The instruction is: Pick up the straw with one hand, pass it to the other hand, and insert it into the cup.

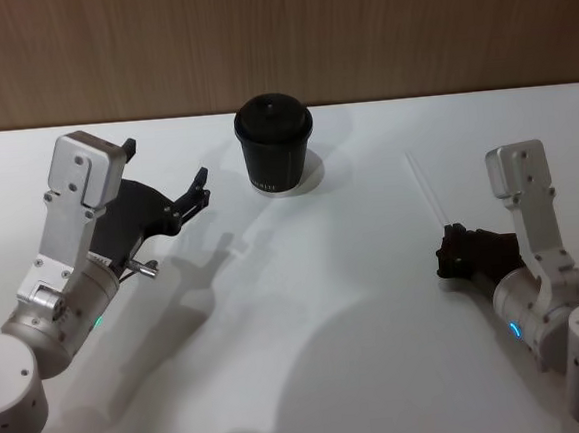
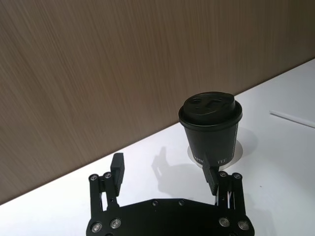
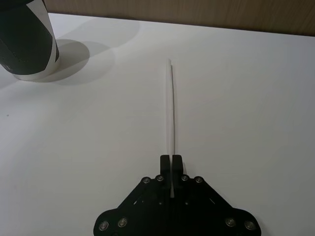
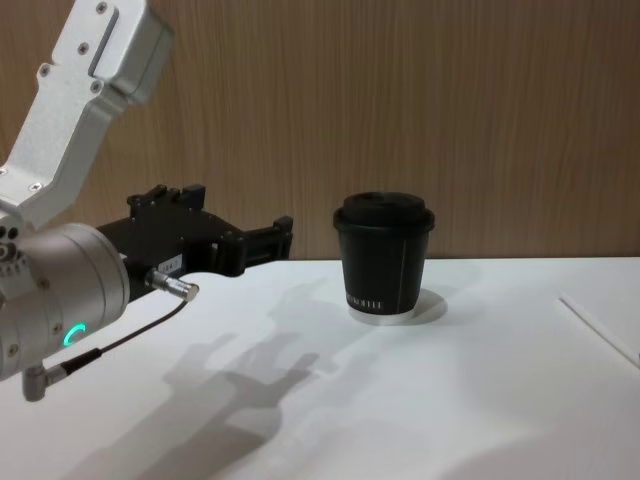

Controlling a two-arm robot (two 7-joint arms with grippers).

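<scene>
We see the cup (image 1: 276,147) upright on the surface (image 1: 308,325), our left end effector (image 1: 165,169) spread near it, our right end effector (image 1: 453,252) at the near end of the straw (image 1: 426,188).

Illumination is bright and diffuse, coming from overhead. The white bench (image 1: 307,315) renders close to overexposure. The pale straw (image 1: 426,188) has low contrast against it in the head view and reads more clearly in the right wrist view. The left hand (image 1: 165,166) and its arm cast soft, overlapping grey shadows on the bench in the head and chest views. The black cup (image 1: 275,147) shows little surface detail and casts a faint double shadow. Focus is sharp across all views.
</scene>
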